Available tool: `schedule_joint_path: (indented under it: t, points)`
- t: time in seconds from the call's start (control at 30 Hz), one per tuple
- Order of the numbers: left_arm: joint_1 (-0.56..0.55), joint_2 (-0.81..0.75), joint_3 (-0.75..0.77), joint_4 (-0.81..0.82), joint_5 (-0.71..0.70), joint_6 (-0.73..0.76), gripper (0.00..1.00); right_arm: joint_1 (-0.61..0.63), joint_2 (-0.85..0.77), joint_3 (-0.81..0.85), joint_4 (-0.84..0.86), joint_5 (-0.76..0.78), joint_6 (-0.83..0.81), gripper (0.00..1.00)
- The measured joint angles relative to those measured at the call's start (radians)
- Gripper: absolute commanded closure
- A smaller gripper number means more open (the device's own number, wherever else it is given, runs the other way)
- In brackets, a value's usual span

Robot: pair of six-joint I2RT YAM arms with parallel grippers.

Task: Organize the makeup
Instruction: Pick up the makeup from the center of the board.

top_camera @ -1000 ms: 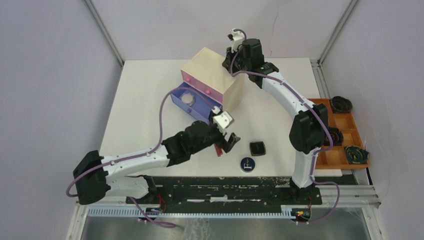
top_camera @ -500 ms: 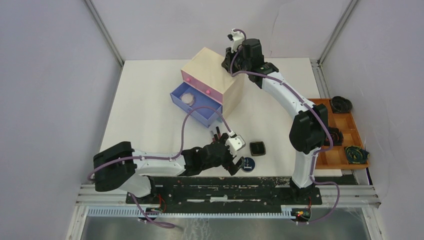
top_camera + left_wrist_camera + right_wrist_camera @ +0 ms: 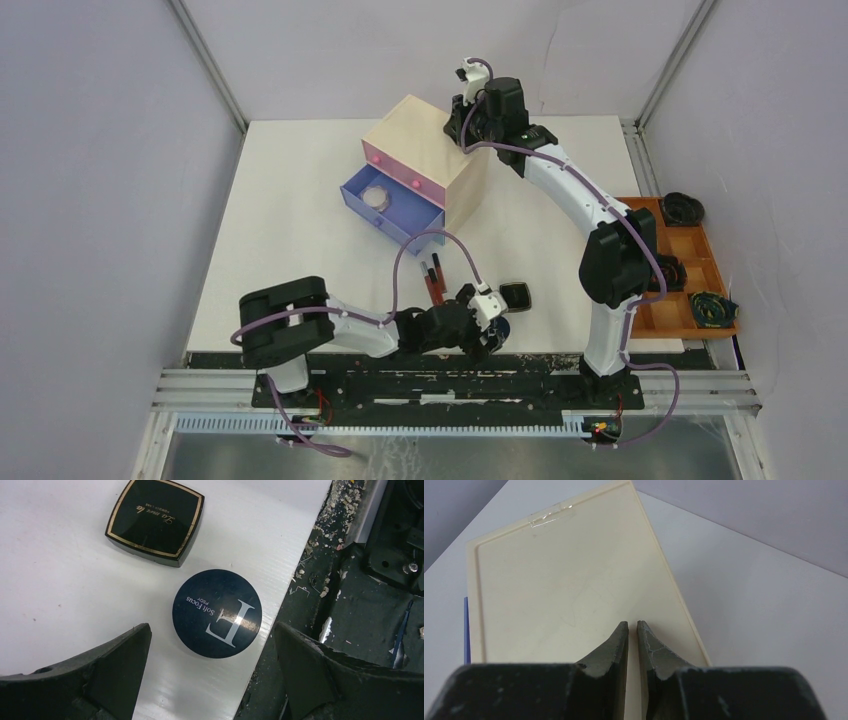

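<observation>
Swung to the near edge of the table (image 3: 55, 585), the left gripper (image 3: 210, 645) is spread wide and empty astride the round dark-blue compact (image 3: 217, 613), evidently next for pickup; the right gripper (image 3: 633, 630), nearly closed and empty, is held over the beige drawer box (image 3: 564, 590)

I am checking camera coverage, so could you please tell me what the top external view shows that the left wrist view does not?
Only the top view shows the beige drawer box, its open blue drawer holding a pale jar, the slim tubes and the orange tray. Only the wrist view shows the white lettering on the round blue compact and the gold edging on the black square compact. Both show the two compacts on the white table, with the open left claw over the round one.
</observation>
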Motion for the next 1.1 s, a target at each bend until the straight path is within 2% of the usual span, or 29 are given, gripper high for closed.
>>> schedule_joint_path:
  t: [0.6, 0.67, 0.7, 0.73, 0.77, 0.8, 0.83, 0.9, 1.1]
  points:
    - [-0.017, 0.181, 0.091, 0.111, 0.043, 0.0, 0.02, 0.0, 0.0, 0.0, 0.0, 0.0, -0.001, 0.81]
    - [-0.017, 0.187, 0.094, 0.116, 0.042, 0.0, 0.11, 0.0, 0.0, 0.0, 0.0, 0.0, -0.002, 0.81]
    - [-0.017, 0.187, 0.095, 0.116, 0.041, 0.0, 0.22, 0.0, 0.0, 0.0, 0.0, 0.0, -0.002, 0.81]
    - [-0.017, 0.187, 0.096, 0.115, 0.04, 0.0, 0.41, 0.0, 0.0, 0.0, 0.0, 0.0, -0.002, 0.81]
    - [-0.016, 0.188, 0.097, 0.114, 0.039, 0.001, 0.67, 0.0, 0.0, 0.0, 0.0, 0.0, -0.003, 0.8]
    - [-0.016, 0.189, 0.099, 0.111, 0.032, -0.002, 0.83, 0.0, 0.0, 0.0, 0.0, 0.0, -0.005, 0.8]
    - [-0.016, 0.189, 0.101, 0.108, 0.032, -0.003, 0.93, 0.0, 0.0, 0.0, 0.0, -0.001, -0.005, 0.8]
    - [-0.018, 0.189, 0.103, 0.102, 0.023, -0.004, 0.97, 0.0, 0.0, 0.0, 0.0, -0.001, -0.005, 0.8]
    - [-0.019, 0.189, 0.102, 0.101, 0.011, -0.006, 0.97, 0.0, -0.001, 0.0, 0.0, -0.001, -0.008, 0.81]
